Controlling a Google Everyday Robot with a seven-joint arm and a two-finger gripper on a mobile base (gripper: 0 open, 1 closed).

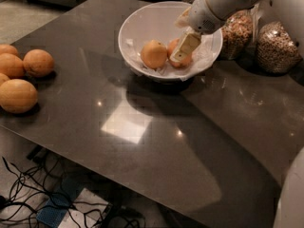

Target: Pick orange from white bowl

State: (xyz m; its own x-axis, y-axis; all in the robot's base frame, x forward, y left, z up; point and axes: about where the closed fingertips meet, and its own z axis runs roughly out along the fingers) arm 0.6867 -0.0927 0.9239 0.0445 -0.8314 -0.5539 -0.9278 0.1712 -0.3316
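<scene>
The gripper (183, 50) reaches down into the white bowl (142, 25), which sits at one o'clock on the dark table (156, 141). It lies right against the orange (173, 46) on the bowl's three o'clock side; whether it grips the fruit I cannot tell. A paler fruit (154, 54) sits at the orange's nine o'clock.

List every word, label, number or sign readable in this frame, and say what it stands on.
No readable text shows anywhere in this view.
The two clear jars of grain show no legible label.
The wide white bowl with crinkled lining, the small reddish-orange fruit in it, and the robot's cream gripper, lowered into the bowl at that fruit, carry no visible marks.
</scene>
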